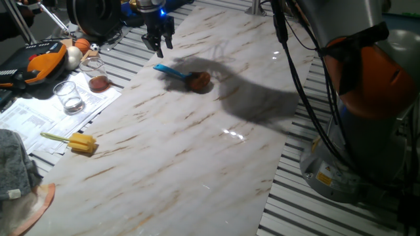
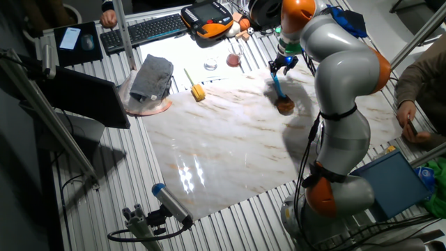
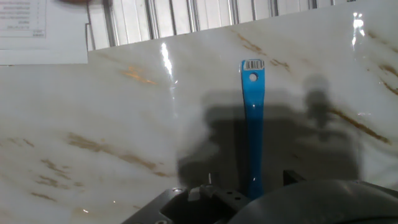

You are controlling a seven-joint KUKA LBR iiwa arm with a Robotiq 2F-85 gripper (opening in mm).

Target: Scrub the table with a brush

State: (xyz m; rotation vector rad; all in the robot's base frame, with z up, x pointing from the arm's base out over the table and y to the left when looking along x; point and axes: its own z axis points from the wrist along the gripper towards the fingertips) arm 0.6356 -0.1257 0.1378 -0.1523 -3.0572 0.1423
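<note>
The brush lies flat on the marble table (image 1: 170, 151), its blue handle (image 1: 172, 71) pointing toward the far edge and its reddish-brown head (image 1: 199, 82) toward the middle. My gripper (image 1: 159, 43) hangs well above the handle, fingers down and spread, holding nothing. In the other fixed view the gripper (image 2: 283, 65) is over the handle's end and the brush (image 2: 281, 94) lies below it. The hand view shows the blue handle (image 3: 252, 130) running straight up the frame over the table (image 3: 112, 124); the fingertips show at the bottom.
A yellow sponge on a stick (image 1: 79, 143) lies at the table's left edge. A glass beaker (image 1: 69, 97), a flask with reddish liquid (image 1: 98, 80), papers and an orange pendant (image 1: 42, 62) sit on the grating. A grey cloth (image 1: 14, 164) lies left. The arm's base (image 1: 354, 137) stands right.
</note>
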